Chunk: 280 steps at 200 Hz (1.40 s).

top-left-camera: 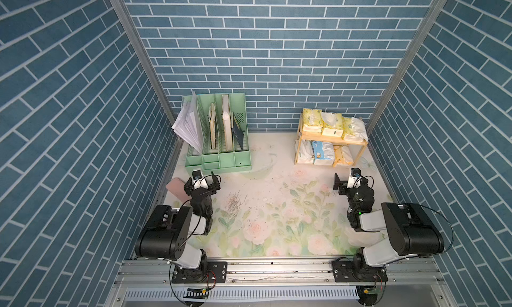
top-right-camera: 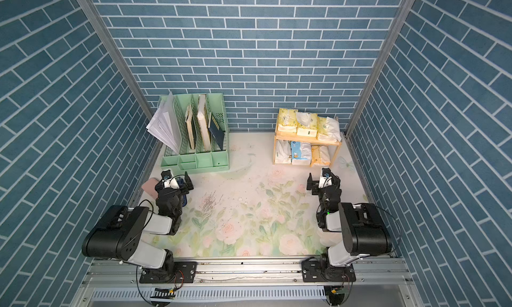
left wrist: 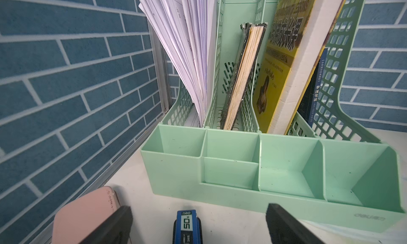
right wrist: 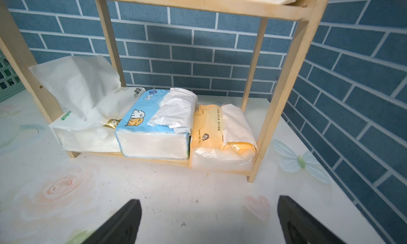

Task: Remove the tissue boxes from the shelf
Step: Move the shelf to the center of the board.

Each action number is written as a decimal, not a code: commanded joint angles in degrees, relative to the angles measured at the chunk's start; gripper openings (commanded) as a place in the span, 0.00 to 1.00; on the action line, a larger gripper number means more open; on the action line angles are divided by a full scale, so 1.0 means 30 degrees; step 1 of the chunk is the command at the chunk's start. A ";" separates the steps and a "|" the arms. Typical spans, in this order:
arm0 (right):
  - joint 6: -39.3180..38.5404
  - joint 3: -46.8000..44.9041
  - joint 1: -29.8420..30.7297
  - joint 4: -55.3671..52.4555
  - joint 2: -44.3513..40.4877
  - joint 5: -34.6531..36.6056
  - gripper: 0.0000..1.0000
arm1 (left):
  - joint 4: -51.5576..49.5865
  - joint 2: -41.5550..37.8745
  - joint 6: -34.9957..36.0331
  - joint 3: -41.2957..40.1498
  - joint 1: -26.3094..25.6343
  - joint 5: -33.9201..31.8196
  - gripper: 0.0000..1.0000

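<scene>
Two black-and-white arms (top-left-camera: pixel 163 230) crouch folded at five and seven o'clock; left claw (top-left-camera: pixel 202 181) and right claw (top-left-camera: pixel 349 182) gape wide, empty. Six soft plastic tissue boxes (top-left-camera: pixel 331 125) fill the two-tier pale wooden shelf (right wrist: pixel 284 88) at one o'clock on the floral table (top-left-camera: pixel 277 181).

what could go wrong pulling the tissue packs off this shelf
The blue pack sits pressed between the white pack and the orange pack, so pulling it may drag them. A loose sheet sticks up from the white pack; the right fingers might pinch only that. The shelf looks light and could slide or tip.
</scene>
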 commanded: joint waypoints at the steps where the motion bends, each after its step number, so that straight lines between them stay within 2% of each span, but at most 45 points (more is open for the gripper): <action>1: -0.0225 0.0179 0.0010 0.0067 0.0092 -0.0145 1.00 | 0.0039 -0.0019 -0.0035 0.0211 0.0098 0.0125 1.00; 107: -0.0245 0.0185 -0.0002 -0.0103 -0.0150 -0.0258 1.00 | 0.0095 -0.0118 -0.0030 0.0235 0.0099 0.0208 1.00; 118: -0.0263 0.0292 -0.0007 -0.0962 -0.0991 -0.0316 1.00 | -0.2123 -0.0963 0.0085 0.1084 0.0084 0.0419 1.00; 138: 0.0454 0.0664 -0.0021 -0.4260 -0.3649 0.0266 1.00 | -1.0404 -0.3255 0.0291 0.4952 0.0045 0.1320 1.00; 148: 0.1130 0.0630 -0.0011 -0.5756 -0.5198 0.0227 1.00 | -1.2131 -0.3979 0.0307 0.6063 -0.0137 0.1672 1.00; 187: 0.3776 0.0307 0.0023 -1.1567 -1.2152 -0.0108 1.00 | -1.3227 -0.7428 0.0206 0.6948 -0.2685 0.0339 1.00; 214: 0.4613 0.0846 -0.0069 -1.5521 -1.5348 0.0640 1.00 | -1.6278 -0.7821 -0.0711 0.9287 -0.4585 0.0304 1.00; 244: 0.5682 0.2273 -0.0685 -1.7546 -1.5383 0.0508 1.00 | -1.6746 -0.6932 -0.2573 1.1203 -0.6422 0.1365 1.00; 268: 0.6907 0.3929 -0.2307 -1.7916 -1.3955 -0.1517 1.00 | -1.7090 -0.4741 -0.4046 1.3507 -0.7809 0.3257 1.00; 280: 0.7574 0.4433 -0.3587 -1.7309 -1.3219 -0.3338 1.00 | -1.7374 -0.3378 -0.4777 1.5088 -0.8509 0.4064 0.99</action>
